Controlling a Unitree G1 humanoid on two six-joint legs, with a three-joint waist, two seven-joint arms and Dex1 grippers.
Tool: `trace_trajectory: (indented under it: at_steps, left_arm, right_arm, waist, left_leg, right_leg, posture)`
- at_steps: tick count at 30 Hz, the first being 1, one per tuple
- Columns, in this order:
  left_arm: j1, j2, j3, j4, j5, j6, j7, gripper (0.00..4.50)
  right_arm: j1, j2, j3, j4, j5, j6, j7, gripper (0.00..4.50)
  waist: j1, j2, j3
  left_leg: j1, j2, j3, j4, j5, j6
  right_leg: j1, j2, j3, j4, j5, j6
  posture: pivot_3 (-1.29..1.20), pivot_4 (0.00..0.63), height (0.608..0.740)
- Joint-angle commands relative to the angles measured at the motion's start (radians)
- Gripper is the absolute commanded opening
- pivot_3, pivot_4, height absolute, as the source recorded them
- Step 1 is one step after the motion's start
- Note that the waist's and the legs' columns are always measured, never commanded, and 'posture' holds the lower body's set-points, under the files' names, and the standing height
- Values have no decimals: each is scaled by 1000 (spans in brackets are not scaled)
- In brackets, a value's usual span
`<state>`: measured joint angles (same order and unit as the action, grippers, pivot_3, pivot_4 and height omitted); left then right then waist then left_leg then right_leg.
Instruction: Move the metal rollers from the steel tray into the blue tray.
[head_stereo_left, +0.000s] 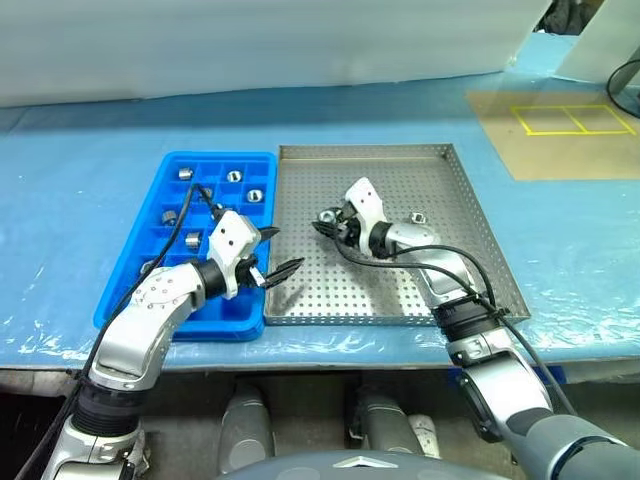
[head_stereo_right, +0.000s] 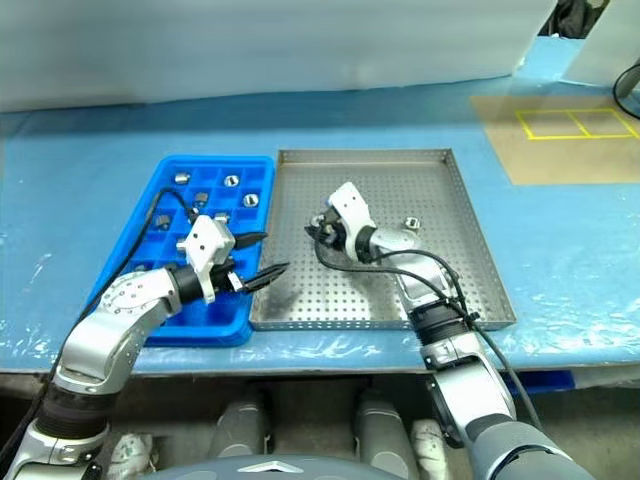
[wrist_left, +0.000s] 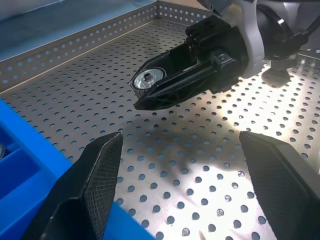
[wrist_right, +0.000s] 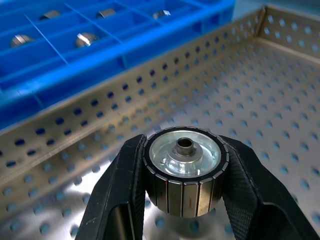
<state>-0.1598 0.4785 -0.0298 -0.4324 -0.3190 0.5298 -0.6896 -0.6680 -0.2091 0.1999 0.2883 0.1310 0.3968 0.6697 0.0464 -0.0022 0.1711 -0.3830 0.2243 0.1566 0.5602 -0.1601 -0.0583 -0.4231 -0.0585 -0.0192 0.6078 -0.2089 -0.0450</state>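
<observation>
My right gripper (head_stereo_left: 326, 222) hangs over the middle of the steel tray (head_stereo_left: 450, 160), shut on a metal roller (wrist_right: 185, 167); that roller (wrist_left: 147, 80) sits between its black fingers above the perforated floor. One more roller (head_stereo_left: 418, 217) lies on the tray floor to its right. The blue tray (head_stereo_left: 165, 175) stands left of the steel tray with several rollers (head_stereo_left: 233, 176) in its compartments. My left gripper (head_stereo_left: 278, 252) is open with nothing between its fingers, over the seam between the two trays at their near end.
Both trays rest on a table covered in blue film (head_stereo_left: 80, 200). A brown board with yellow taped squares (head_stereo_left: 570, 120) lies at the far right. A white wall panel (head_stereo_left: 250, 40) runs along the back.
</observation>
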Motion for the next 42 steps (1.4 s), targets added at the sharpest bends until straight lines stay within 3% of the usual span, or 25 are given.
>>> trace_trajectory:
  at_steps: [1, 13, 24, 42]
  left_arm:
    - [48, 19, 39, -104, -21, 26, 37, 3947]
    - [267, 11, 124, -349, -37, 124, 210, 3947]
    - [427, 14, 159, -464, -70, 172, 265, 3947]
    - [465, -4, 173, -484, -64, 155, 331, 3947]
  right_arm:
    - [-65, 35, -1, 10, 21, -63, 43, 1659]
    - [-219, 190, 51, 219, -5, -95, 152, 1659]
    - [-229, 237, 105, 265, -27, -82, 229, 1659]
    - [-185, 273, 180, 247, -74, -55, 239, 1659]
  waist:
    - [9, 0, 0]
    - [82, 0, 0]
    - [134, 1, 1]
    - [163, 1, 1]
  left_leg:
    - [0, 0, 0, 0, 0, 0]
    - [-2, 0, -3, -3, -1, 1]
    - [-3, 0, -5, -5, -1, 1]
    - [-3, 0, -6, -8, 0, 0]
  right_leg:
    - [0, 0, 0, 0, 0, 0]
    - [-1, 0, -3, -1, -1, -1]
    - [-2, 0, -4, -1, -2, -1]
    - [-3, 0, -4, -1, -3, -1]
  posture:
    - [170, 150, 740]
    - [398, 150, 740]
    - [469, 150, 740]
    - [495, 150, 740]
